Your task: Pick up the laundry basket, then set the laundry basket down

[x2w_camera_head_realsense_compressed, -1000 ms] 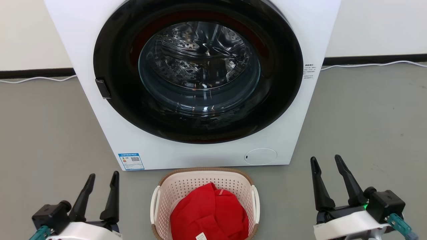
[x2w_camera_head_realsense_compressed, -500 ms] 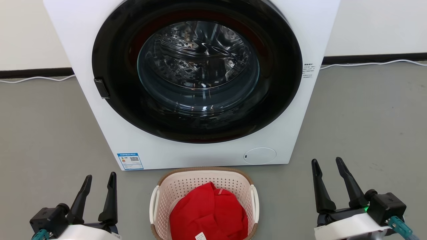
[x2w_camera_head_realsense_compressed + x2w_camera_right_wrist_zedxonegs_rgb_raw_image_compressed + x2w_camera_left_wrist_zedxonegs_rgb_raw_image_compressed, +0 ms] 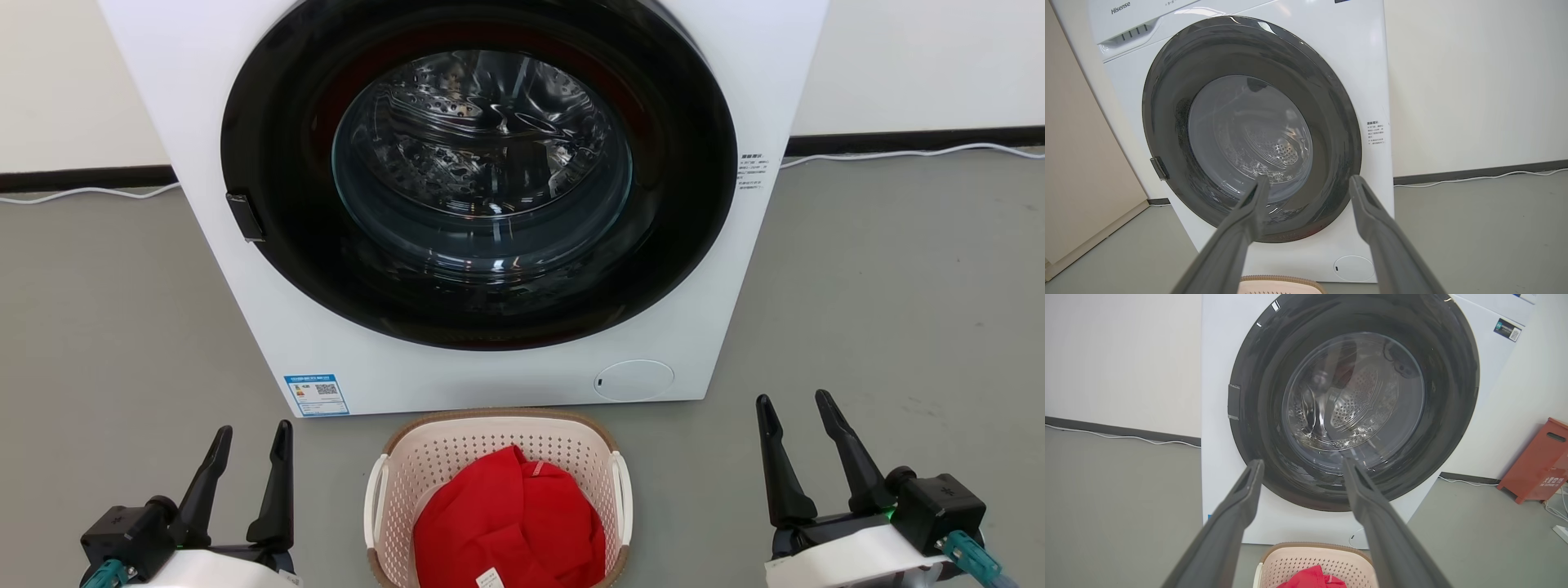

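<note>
Facing the cream-white perforated plastic laundry basket with both grippers empty, fingers spread wide.
You should find it light and stiff, since the soft red garment inside probably adds little weight. Take it by the white side handles, one per gripper. It stands on the grey floor just before the white washing machine, between your left gripper and right gripper, touching neither; the right is farther off.

Basket on the floor, directly before the washer. Cloth lies in the basket. My left gripper is left of the basket, my right gripper right of it, both apart from it.
</note>
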Tool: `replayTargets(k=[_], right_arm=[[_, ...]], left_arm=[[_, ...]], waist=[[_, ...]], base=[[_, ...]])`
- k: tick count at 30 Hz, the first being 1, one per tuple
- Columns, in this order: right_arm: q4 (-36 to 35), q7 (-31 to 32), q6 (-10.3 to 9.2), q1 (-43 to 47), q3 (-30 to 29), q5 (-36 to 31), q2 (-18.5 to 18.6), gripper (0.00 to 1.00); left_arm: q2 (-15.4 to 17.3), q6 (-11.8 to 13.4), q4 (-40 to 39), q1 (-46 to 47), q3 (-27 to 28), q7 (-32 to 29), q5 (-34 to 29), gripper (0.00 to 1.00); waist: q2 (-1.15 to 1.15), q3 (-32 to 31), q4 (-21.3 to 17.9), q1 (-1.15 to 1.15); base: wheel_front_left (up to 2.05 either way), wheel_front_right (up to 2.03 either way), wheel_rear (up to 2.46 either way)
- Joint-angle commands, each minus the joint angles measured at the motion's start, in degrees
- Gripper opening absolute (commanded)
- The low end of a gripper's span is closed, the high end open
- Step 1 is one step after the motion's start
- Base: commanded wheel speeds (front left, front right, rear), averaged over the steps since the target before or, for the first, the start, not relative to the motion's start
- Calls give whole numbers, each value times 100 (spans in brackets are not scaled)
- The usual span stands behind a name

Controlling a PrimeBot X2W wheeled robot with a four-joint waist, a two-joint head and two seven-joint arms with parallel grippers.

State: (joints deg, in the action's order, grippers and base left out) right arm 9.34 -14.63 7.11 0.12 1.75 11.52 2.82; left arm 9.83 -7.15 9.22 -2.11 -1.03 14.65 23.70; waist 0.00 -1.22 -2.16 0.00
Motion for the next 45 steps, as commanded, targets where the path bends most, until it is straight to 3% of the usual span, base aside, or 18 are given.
replayTargets(k=[1,33,34,45], right_arm=[[-132,-37,37,-124,122,-58,6,100],[-45,-37,37,-140,113,-39,6,100],[77,0,0,-1,-14,-29,0,0],[288,104,-1,64,-2,498,22,0]], left_arm=[[115,-33,-173,99,170,35,-29,100],[173,-34,-104,64,-5,35,167,100],[102,0,27,-95,-191,-1,151,0],[-63,1,277,-132,-175,-131,565,0]], waist=[[0,1,3,0],[0,-3,-32,0],[0,-4,-32,0],[0,-9,-17,12]], base=[[0,0,0],[0,0,0],[0,0,0],[0,0,0]])
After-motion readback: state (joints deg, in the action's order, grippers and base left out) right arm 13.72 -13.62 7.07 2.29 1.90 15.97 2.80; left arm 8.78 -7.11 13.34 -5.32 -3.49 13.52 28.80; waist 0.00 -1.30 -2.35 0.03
